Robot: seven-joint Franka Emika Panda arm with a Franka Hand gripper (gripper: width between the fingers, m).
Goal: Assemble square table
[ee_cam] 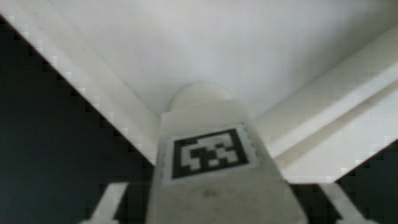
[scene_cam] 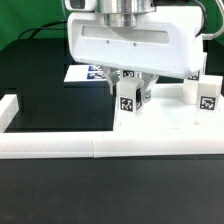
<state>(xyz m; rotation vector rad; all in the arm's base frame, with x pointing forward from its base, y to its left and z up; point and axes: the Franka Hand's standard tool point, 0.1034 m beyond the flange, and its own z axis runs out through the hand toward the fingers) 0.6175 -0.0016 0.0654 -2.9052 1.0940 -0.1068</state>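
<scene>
Surface: black table point(scene_cam: 50, 100) | border: white rail point(scene_cam: 60, 148) along the front | gripper point(scene_cam: 128, 88): pinching a tagged leg point(scene_cam: 127, 108), fingers on both its sides | leg: upright on the white slab point(scene_cam: 170, 120) | other legs point(scene_cam: 206, 95): standing toward the exterior view's right | marker board point(scene_cam: 85, 72): behind.
</scene>
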